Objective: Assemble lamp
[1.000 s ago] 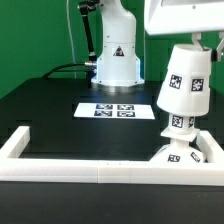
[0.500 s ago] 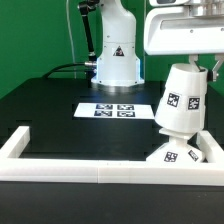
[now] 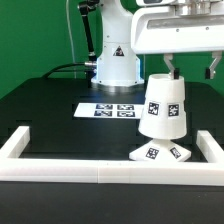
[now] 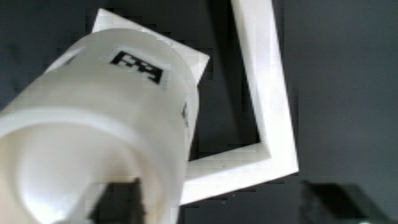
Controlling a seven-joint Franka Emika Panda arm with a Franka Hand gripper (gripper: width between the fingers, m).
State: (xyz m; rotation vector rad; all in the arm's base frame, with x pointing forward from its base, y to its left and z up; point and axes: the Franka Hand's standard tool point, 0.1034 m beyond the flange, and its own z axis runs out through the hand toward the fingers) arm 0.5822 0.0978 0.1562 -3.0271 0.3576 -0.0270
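The white tapered shade (image 3: 163, 105) stands upright over the flat angular lamp base (image 3: 160, 152), near the front wall at the exterior view's right. The bulb is hidden under the shade. My gripper (image 3: 191, 72) hangs just above the shade's top with its jaws wide apart. One finger (image 3: 171, 66) is at the shade's upper rim and the other (image 3: 212, 68) is out in free air. In the wrist view the shade (image 4: 107, 110) fills the frame beside one finger (image 4: 121, 200), and the gripper (image 4: 224, 200) holds nothing between its fingers.
A white frame wall (image 3: 60, 165) runs along the table's front with raised ends; its corner shows in the wrist view (image 4: 267, 120). The marker board (image 3: 115, 110) lies mid-table. The big white robot pedestal (image 3: 115, 60) stands behind it.
The shade and base have shifted toward the exterior view's left. My gripper has moved left with them and now sits above the shade's top with its fingers spread.
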